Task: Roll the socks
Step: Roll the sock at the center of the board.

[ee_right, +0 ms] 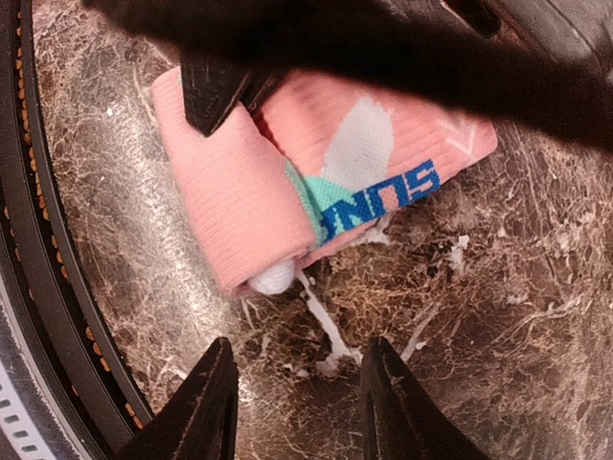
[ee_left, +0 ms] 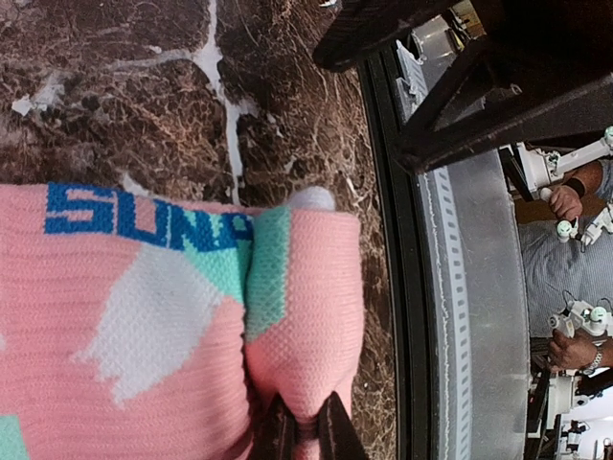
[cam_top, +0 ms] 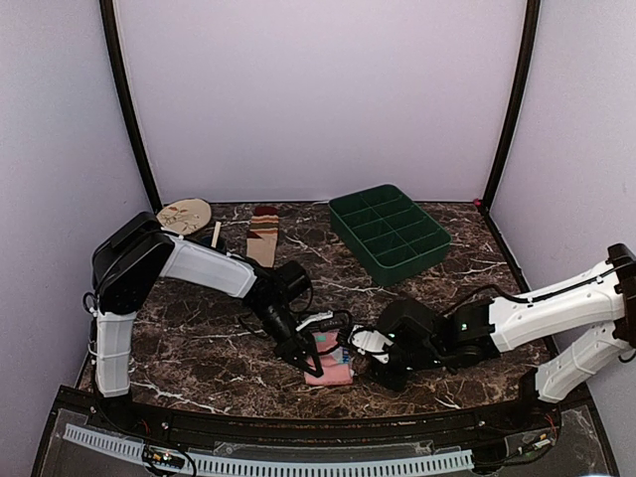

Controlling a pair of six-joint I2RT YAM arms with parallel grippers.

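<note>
Roll begun at the front edge of the table (cam_top: 199,338): left gripper (ee_left: 306,433) clamped on the partly rolled pink sock (ee_right: 239,201), right gripper (ee_right: 297,383) beside it, jaws apart and empty; tan sock (cam_top: 263,237) lies flat near the far edge, not yet rolled

Green divided tray (cam_top: 389,236) back right; beige patterned plate (cam_top: 185,213) back left.
</note>
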